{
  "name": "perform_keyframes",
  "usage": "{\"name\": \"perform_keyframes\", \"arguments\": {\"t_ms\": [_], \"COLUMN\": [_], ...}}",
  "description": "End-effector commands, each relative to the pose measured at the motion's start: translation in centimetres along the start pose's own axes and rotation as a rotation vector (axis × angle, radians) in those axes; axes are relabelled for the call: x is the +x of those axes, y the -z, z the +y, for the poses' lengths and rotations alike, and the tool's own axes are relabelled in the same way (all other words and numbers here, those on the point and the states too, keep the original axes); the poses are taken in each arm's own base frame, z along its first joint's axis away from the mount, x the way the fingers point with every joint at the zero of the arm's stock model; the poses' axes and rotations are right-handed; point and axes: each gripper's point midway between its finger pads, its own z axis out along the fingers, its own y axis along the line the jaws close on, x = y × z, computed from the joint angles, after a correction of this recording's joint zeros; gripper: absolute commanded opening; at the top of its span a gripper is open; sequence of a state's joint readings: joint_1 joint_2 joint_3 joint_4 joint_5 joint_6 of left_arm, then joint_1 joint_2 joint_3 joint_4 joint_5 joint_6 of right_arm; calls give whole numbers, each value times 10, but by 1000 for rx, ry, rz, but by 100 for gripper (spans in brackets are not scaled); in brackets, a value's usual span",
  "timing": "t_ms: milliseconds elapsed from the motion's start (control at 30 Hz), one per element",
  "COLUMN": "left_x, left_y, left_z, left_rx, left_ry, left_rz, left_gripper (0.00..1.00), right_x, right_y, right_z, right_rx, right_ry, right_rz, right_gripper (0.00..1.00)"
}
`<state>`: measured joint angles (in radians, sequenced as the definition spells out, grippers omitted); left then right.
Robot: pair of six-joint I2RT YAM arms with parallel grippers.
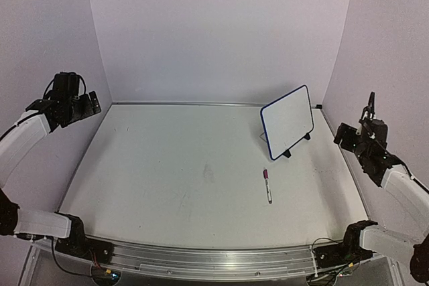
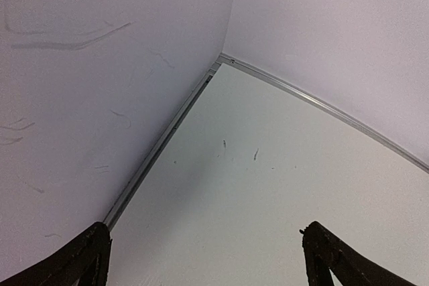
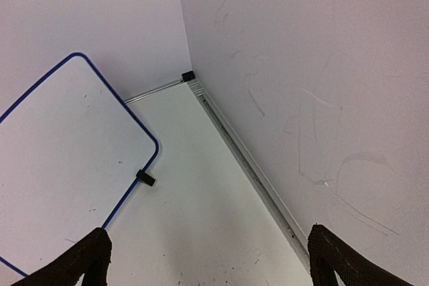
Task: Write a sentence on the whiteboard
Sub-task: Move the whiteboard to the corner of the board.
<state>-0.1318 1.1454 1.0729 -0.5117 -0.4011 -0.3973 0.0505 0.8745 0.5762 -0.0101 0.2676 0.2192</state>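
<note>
The whiteboard (image 1: 287,121) with its dark-blue frame stands tilted on two black feet at the back right of the table. Its face is blank; no sentence shows on it. It also shows at the left of the right wrist view (image 3: 67,159). A marker (image 1: 267,185) with a dark cap lies flat on the table in front of the board. My left gripper (image 1: 90,105) is raised at the far left, open and empty, with fingertips (image 2: 90,252) wide apart. My right gripper (image 1: 347,135) is raised at the right, open and empty, right of the board.
White walls enclose the table on three sides. A metal rail (image 1: 181,104) runs along the back edge and a metal rail (image 3: 248,165) along the right side. The arm bases (image 1: 53,226) sit at the near edge.
</note>
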Motion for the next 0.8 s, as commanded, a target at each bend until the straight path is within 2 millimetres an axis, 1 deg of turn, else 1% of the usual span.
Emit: {"name": "perform_keyframes", "arguments": {"t_ms": [0, 67, 100, 133, 167, 233, 267, 300, 333, 367, 400, 433, 500, 533, 567, 600, 667, 700, 733, 767], "left_x": [-31, -41, -47, -49, -52, -53, -49, -46, -37, -34, -30, -23, -14, -13, -12, -9, -6, -6, -6, -5], "left_y": [32, 40, 45, 47, 48, 43, 40, 37, 31, 30, 27, 25, 28, 28, 29, 31, 33, 33, 35, 35], "left_z": [-24, -32, -37, -41, -44, -54, -57, -62, -69, -71, -76, -77, -81, -81, -79, -78, -75, -74, -73, -74], "left_rx": [127, 169, 200, 220, 237, 276, 289, 318, 357, 374, 402, 420, 459, 462, 462, 465, 458, 458, 457, 461], "left_ry": [-53, -76, -97, -114, -130, -179, -199, -229, -259, -269, -276, -295, -313, -312, -309, -310, -311, -311, -310, -310], "left_rz": [29, 19, 9, 2, -7, -30, -25, -27, -28, -36, -58, -49, -27, -27, -33, -32, -37, -37, -42, -40], "left_gripper": [99, 100, 100, 100, 100, 100, 100, 100, 99, 99, 99, 99, 100, 100, 100, 99, 99, 99, 99, 100], "right_x": [0, 6, 14, 17, 27, 44, 52, 56, 73, 81, 91, 96, 118, 128, 129, 136, 142, 143, 148, 151], "right_y": [3, 0, -4, -6, -10, -20, -24, -27, -32, -33, -36, -37, -42, -44, -47, -53, -64, -65, -72, -74], "right_z": [31, 41, 49, 54, 59, 67, 72, 75, 87, 94, 103, 110, 132, 139, 144, 153, 164, 165, 165, 165], "right_rx": [-164, -212, -252, -272, -294, -317, -330, -339, -389, -420, -453, -474, -517, -519, -522, -527, -548, -551, -539, -531], "right_ry": [52, 73, 80, 83, 88, 82, 82, 83, 88, 87, 89, 89, 120, 138, 144, 145, 114, 113, 109, 110], "right_rz": [63, 105, 149, 170, 212, 288, 321, 338, 408, 441, 485, 510, 572, 598, 600, 611, 614, 613, 626, 632], "right_gripper": [98, 98, 98, 98, 98, 97, 96, 95, 93, 92, 88, 85, 81, 79, 77, 73, 70, 69, 67, 66]}}
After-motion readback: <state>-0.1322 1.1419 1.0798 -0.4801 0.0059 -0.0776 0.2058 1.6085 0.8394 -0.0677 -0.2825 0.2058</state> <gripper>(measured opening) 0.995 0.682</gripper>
